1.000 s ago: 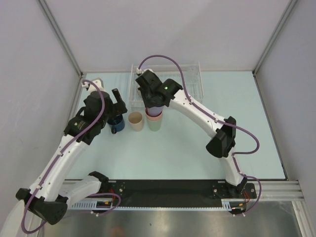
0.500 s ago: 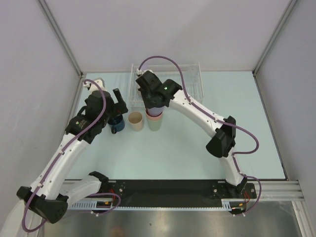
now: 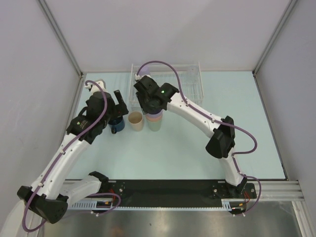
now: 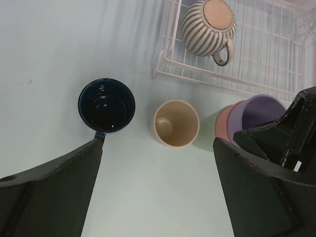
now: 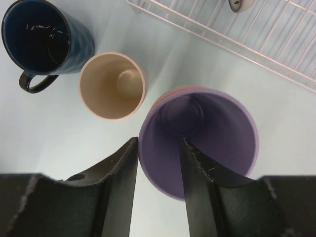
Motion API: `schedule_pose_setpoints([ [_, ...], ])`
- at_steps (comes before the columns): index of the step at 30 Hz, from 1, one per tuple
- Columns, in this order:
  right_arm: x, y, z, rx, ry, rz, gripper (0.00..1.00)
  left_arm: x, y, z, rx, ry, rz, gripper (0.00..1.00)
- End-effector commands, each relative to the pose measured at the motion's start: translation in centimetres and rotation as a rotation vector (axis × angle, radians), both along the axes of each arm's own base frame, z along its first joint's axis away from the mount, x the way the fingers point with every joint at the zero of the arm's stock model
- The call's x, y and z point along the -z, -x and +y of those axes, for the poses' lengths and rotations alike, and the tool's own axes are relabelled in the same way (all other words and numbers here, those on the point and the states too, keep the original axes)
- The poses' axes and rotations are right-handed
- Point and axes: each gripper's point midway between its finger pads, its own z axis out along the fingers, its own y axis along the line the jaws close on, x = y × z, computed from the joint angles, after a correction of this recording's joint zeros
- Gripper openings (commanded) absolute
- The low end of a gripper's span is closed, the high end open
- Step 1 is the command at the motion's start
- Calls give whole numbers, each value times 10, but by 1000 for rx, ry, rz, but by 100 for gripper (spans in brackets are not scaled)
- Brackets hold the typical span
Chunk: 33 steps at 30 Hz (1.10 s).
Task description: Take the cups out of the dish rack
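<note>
My right gripper [image 3: 150,106] [image 5: 158,140] straddles the wall of a lavender cup [image 5: 207,128]. One finger is against the outside of the rim and one is inside, with a gap between them. The lavender cup sits nested in a salmon pink cup [image 5: 170,91] [image 4: 223,121], which is stacked in a pale green cup [image 3: 154,124]. A tan cup [image 3: 136,120] [image 5: 112,85] and a dark navy mug [image 3: 116,123] [image 4: 106,104] stand upright to their left. A ribbed beige-white cup [image 4: 207,27] lies upside down in the white wire dish rack [image 3: 190,81] [image 4: 276,54]. My left gripper [image 3: 117,101] [image 4: 158,143] is open and empty above the mug and the tan cup.
The rack stands at the back of the pale table, just behind the row of cups. Grey walls close in the left, right and back sides. Both arm bases sit on the black rail at the near edge.
My right gripper has come down and a little left with the lavender cup, which now sits lower in the pink cup. My left arm has barely moved.
</note>
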Motion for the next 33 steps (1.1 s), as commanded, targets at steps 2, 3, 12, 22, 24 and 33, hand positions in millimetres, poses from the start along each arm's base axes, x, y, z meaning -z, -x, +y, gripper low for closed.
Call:
schedule_pose_setpoints([
  [2,-54,-1,0,15,-97,-104,44,-9,-1,-1,11,16,-33,100],
  [3,-61,-2,0,17,-108,-117,44,-9,-1,-1,12,15,-33,100],
  [12,-164,-1,-18,59,-272,-282,46,-11,-3,-4,19,23,-36,100],
  [22,-220,23,-113,194,-318,-494,52,-8,1,0,43,-21,-32,100],
  [24,-214,30,-135,224,-283,-518,64,-4,5,3,43,-38,-25,100],
  [33,-160,70,-231,385,-173,-550,89,28,23,4,93,-150,21,100],
])
